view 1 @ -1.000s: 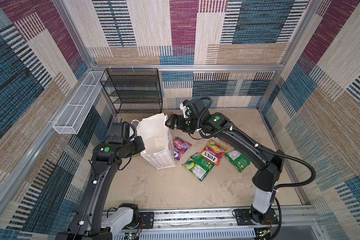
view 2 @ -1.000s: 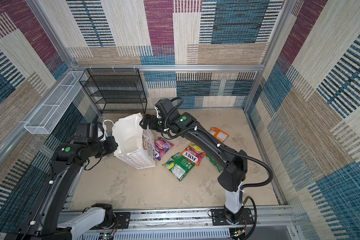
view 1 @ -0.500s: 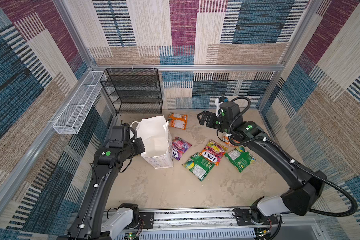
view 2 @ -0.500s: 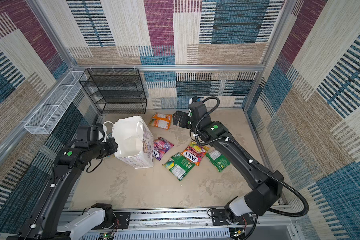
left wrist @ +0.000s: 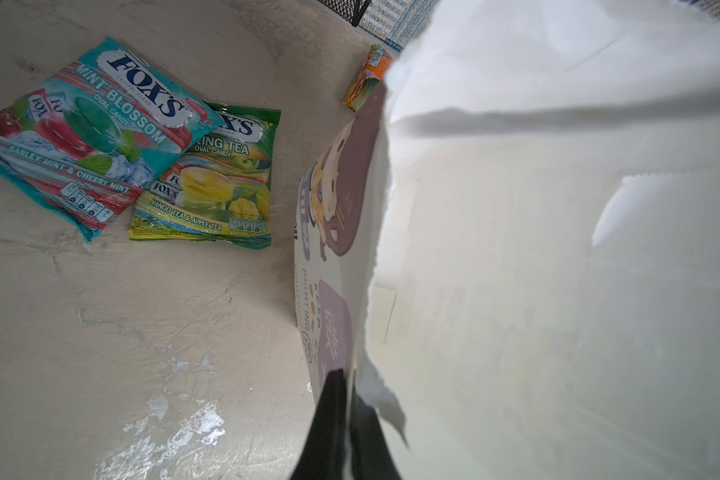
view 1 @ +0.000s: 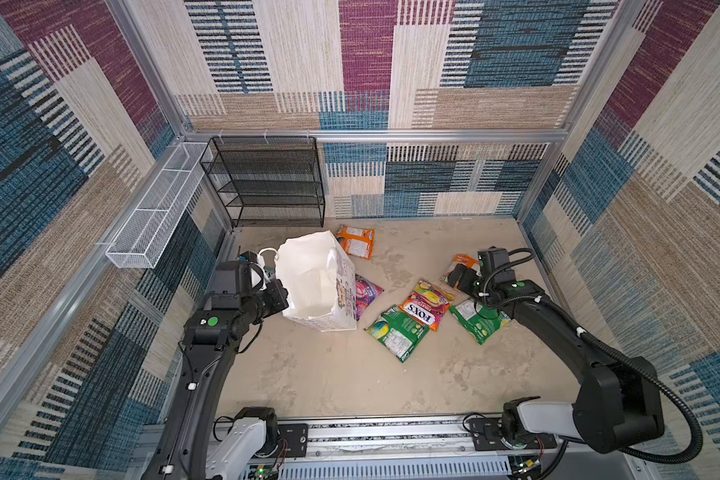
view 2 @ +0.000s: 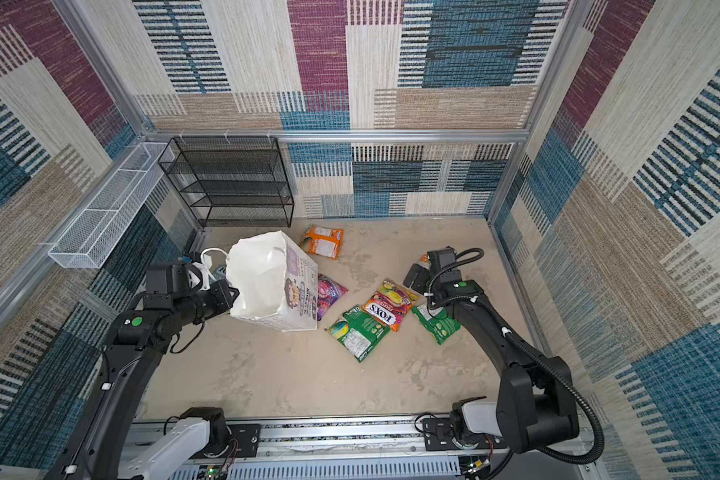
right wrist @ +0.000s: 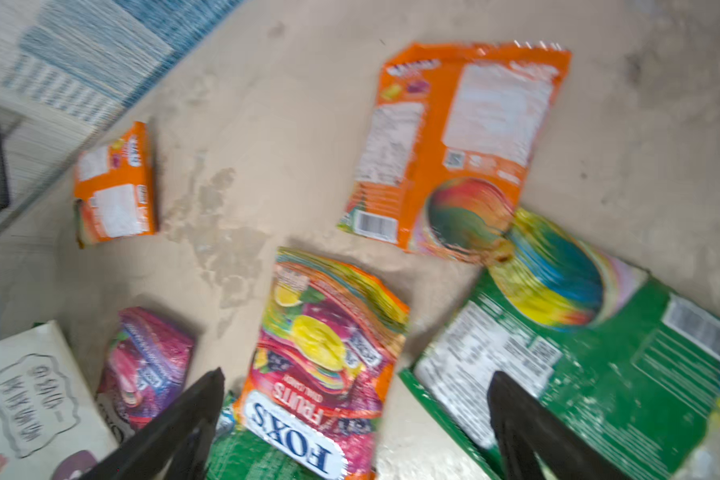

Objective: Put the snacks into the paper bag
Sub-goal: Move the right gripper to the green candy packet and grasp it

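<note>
A: What is the biggest thing here?

B: The beige worktop. A black mesh rack stands at its back. A white wire basket hangs on the left wall.

A: Where is the paper bag?

B: The paper bag stands open on the left half of the worktop, in front of the rack. Both top views show it.

A: Is an arm holding it?

B: Yes. The left end effector is squeezed tight on the bag's edge, on the side near the left arm.

A: And the other arm?

B: The right end effector has its 2 fingers spread wide. It holds nothing. It hangs over the packets on the right.

A: Where are the snacks?

B: All 8 lie on the worktop, outside the bag. An orange packet lies behind the bag, near the rack. A purple packet lies against the bag's right side, partly hidden. A red-orange FOX'S packet lies partly on a green packet. The other green packet is just beside them. The other orange packet touches that one at a corner.

A: That makes 6.

B: The left wrist view shows 2 more. A teal packet lies partly on a yellow-green packet, near the bag.
</note>
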